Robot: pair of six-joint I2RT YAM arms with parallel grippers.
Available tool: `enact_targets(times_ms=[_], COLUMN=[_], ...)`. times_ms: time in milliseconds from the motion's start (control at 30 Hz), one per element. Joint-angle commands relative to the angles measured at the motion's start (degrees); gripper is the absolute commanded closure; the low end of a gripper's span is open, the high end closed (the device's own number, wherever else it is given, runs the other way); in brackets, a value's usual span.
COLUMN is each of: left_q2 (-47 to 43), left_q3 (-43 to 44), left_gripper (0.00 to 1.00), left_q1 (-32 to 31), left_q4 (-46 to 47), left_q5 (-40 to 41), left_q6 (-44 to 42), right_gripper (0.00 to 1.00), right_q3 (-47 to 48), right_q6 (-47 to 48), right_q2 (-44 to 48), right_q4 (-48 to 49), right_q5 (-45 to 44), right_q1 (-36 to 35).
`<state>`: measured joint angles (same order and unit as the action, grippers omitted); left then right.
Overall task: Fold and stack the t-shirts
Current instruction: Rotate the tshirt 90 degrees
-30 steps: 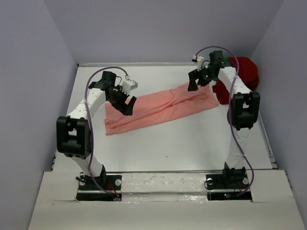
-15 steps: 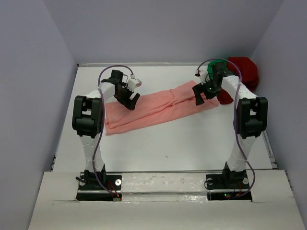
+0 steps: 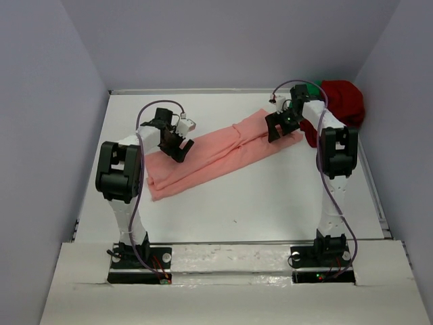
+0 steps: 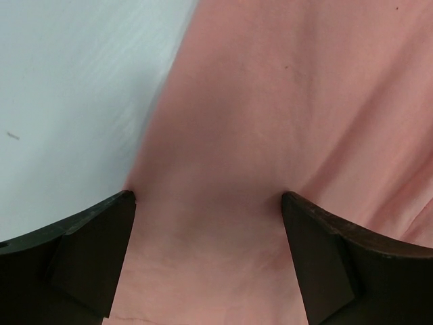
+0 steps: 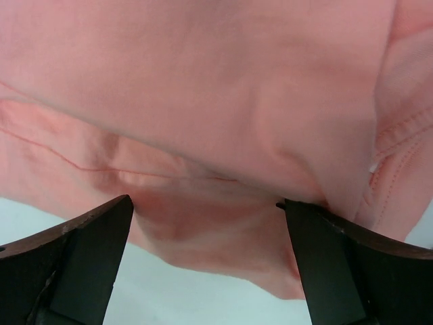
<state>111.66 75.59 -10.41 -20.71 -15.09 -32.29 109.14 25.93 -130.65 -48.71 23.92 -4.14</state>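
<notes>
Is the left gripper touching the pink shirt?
Cannot tell. Its wrist view shows the open left gripper straddling the pink shirt closely, but no plain contact or gap.

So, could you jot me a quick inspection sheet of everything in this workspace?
Surface: white table, with a shirt lying across its middle.
Job's things: salmon-pink shirt lying as a long folded band slantwise across the middle; dark red shirt bunched in the far right corner; a sliver of green shirt beside it.
Clutter: nothing seen.
Pincers: left pincer open over the pink shirt's left end; right pincer open over its right end; neither holds cloth.
Cables: purple cables loop along both arms.
Surroundings: plain grey walls on three sides.
</notes>
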Motion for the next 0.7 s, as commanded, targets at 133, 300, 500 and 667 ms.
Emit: enact_targets(times_ms=[133,300,500,667], left_q2=[-6.01,-9.25,-12.51,-17.08], left_q3=[-8.61,-10.02,-9.59,-9.67], left_gripper=[0.01,0.01,0.01,0.01], left_q1=[0.22,0.04,0.04,-0.83], left_q4=[-3.98,-8.64,-15.85,-18.93], left_q5=[8.94,8.33,1.22,-1.87], left_q6=[1.62,2.06,2.94,3.55], right_gripper=[0.00,0.00,0.00,0.00], right_q3=[16.08,29.07,31.30,35.44], right_q6=[-2.11,-3.34,-6.33,-9.06], right_q2=[-8.73,-15.41,-16.48,-19.38], right_q4=[-5.25,-6.75,0.01,1.68], right_q5=[5.16,11.74,27.12,32.59], right_q1=[0.27,0.27,0.27,-0.25])
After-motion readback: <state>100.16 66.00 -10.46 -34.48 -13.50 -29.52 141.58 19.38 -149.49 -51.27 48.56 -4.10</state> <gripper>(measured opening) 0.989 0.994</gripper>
